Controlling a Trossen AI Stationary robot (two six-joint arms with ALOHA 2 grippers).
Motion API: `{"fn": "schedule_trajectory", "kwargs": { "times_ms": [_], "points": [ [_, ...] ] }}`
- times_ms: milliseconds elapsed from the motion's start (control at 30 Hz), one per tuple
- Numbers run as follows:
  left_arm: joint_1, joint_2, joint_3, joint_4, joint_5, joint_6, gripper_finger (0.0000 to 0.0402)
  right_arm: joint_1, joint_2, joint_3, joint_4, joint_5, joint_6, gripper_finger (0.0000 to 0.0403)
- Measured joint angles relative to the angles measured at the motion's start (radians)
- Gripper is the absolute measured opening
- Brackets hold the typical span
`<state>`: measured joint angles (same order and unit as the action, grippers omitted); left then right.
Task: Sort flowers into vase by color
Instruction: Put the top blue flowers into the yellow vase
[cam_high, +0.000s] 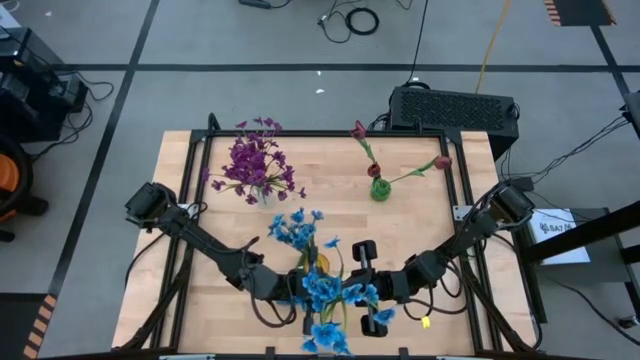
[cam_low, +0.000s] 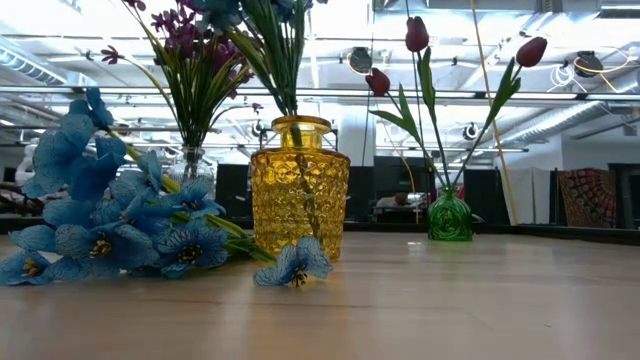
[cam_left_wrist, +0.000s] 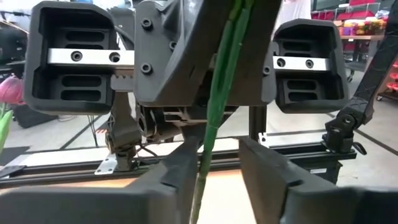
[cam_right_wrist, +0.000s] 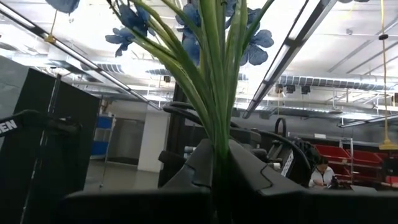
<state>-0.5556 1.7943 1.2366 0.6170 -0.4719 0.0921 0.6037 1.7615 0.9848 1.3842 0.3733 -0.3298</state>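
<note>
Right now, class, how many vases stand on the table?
3: a clear vase with purple flowers at back left, a green vase with red tulips at back right, and a yellow vase near the front middle.

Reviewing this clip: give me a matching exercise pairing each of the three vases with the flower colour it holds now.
Vases:
1. yellow glass vase
2. green glass vase
3. clear vase

Flower colours:
A. dark red tulips
B. purple flowers
C. blue flowers

Pairs: 1-C, 2-A, 3-B
</note>
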Motion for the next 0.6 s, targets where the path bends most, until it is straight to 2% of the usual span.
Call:
{"fn": "schedule_trajectory", "kwargs": {
  "times_ms": [300,400,467,600],
  "points": [
    [-0.009,-0.006,0.000,-0.003,-0.008,0.022,0.0036,0.015,-0.005,0.000,0.001,-0.001,0.001,0.0048],
    [-0.025,-0.023,0.000,-0.014,-0.028,0.027,0.0013,0.031,-0.019,0.000,-0.001,0.063,0.011,0.0056],
    [-0.039,-0.048,-0.001,-0.045,-0.058,0.027,0.0009,0.045,-0.038,0.000,-0.049,0.100,0.010,0.0067],
    [-0.075,-0.108,-0.001,-0.145,-0.141,0.016,0.0010,0.064,-0.100,0.000,-0.177,0.106,0.038,0.0101]
  ]
}}
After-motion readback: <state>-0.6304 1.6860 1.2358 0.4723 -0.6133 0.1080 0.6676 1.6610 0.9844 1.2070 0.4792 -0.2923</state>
